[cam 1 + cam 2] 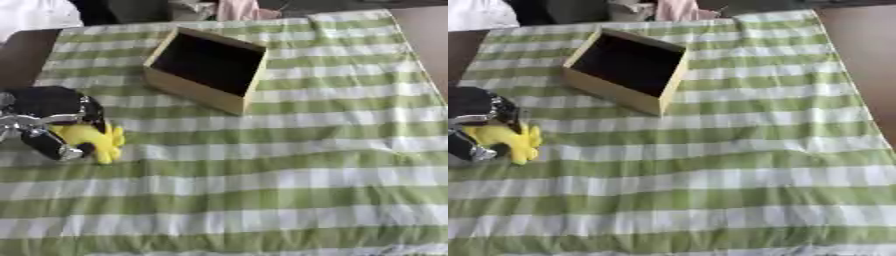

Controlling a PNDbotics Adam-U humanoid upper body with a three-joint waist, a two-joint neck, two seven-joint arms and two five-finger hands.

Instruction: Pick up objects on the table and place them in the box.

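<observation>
On the checked cloth (262, 200) over the bench, the left hand (52, 117) has its fingers clenched round a yellow toy (92, 140) at the left edge, well apart from the box (206, 67), which looks empty, so placing remains undone.

Only the left hand (52, 125) is seen, beside the wooden box (207, 70). It is built of a bulky black shell joined by shiny silver links. Its fingers (51, 145) are black cylinders capped with silver bands.
</observation>
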